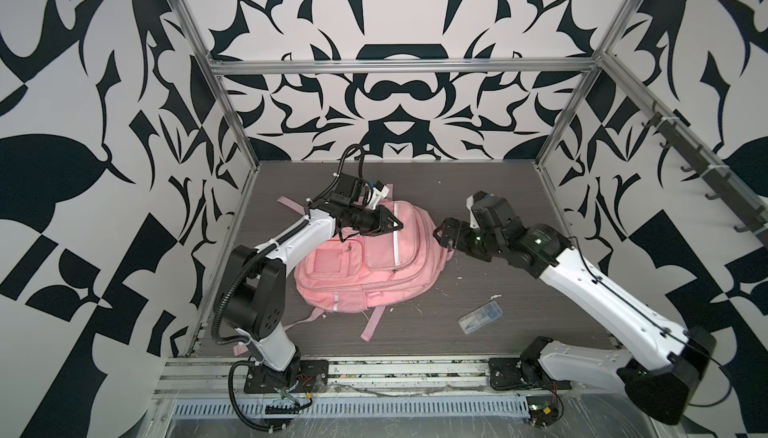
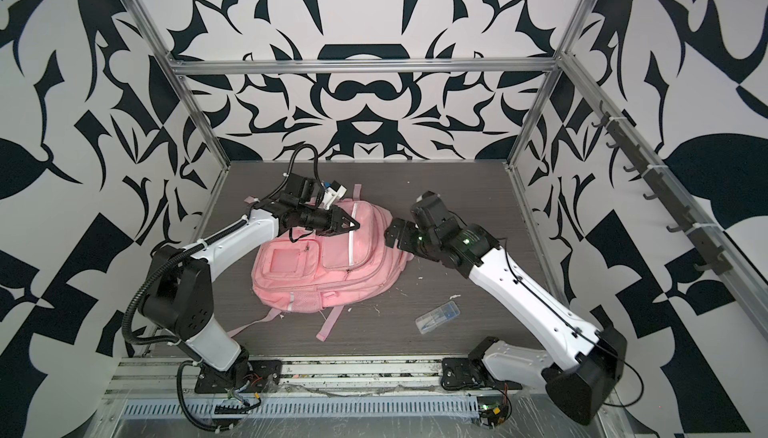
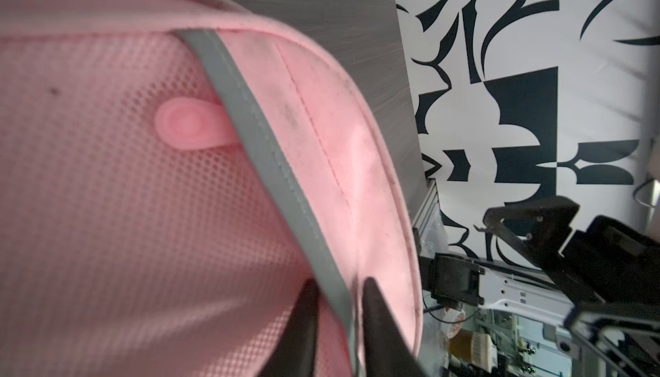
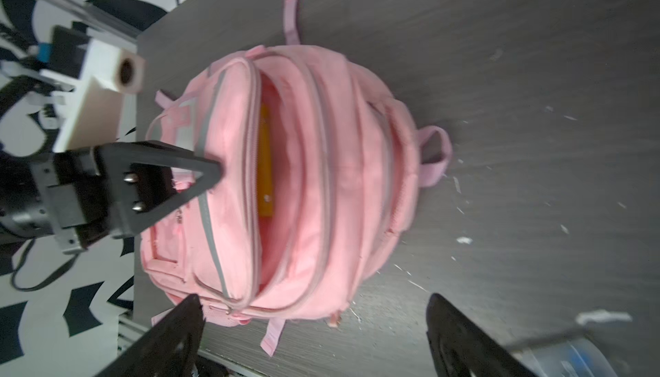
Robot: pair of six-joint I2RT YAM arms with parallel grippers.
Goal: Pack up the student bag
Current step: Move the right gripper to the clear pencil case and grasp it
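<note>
One student bag (image 1: pixel 353 274): pink, lay flat and front-up at the middle of the dark table (image 1: pixel 424 332), its straps (image 1: pixel 371 324) trailing toward the near edge.
Left gripper (image 1: pixel 398 224): sat low over the bag's upper end, touching the fabric or nearly so. In the left wrist view its fingers (image 3: pixel 303 321) stood partly open, astride the grey reflective strip (image 3: pixel 271 150). The gap looked wider than the fabric, so it probably pinched nothing (hard to be sure from this angle).
Right gripper (image 1: pixel 442 236): spread wide and empty, just beside the bag's top edge but apart from it.
Zip pocket (image 4: pixel 282 185): gaped open in the right wrist view, with a flat orange item (image 4: pixel 266 160) lying inside.
Clear plastic case (image 1: pixel 481 317): lay on the table, well apart from the bag on the right arm's side, with something blue inside it.
Done so far: the pocket was unzipped and one item was apparently packed.
Left to do: by my reading, the case had yet to go in and the pocket had yet to be zipped, so the task looked roughly midway.
</note>
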